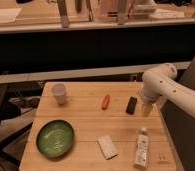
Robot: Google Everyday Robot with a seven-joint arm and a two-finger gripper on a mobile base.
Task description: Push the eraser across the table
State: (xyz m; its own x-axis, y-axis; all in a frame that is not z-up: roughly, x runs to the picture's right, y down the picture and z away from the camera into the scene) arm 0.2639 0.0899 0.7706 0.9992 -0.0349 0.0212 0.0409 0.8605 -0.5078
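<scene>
The eraser is found just left of the hand, whose state cannot be told, near the right edge of the counter.

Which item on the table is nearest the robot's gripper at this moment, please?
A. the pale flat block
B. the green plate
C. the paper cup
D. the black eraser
D: the gripper hangs over the right edge of the table, just to the right of the black eraser, and every other item lies farther from it.
</scene>
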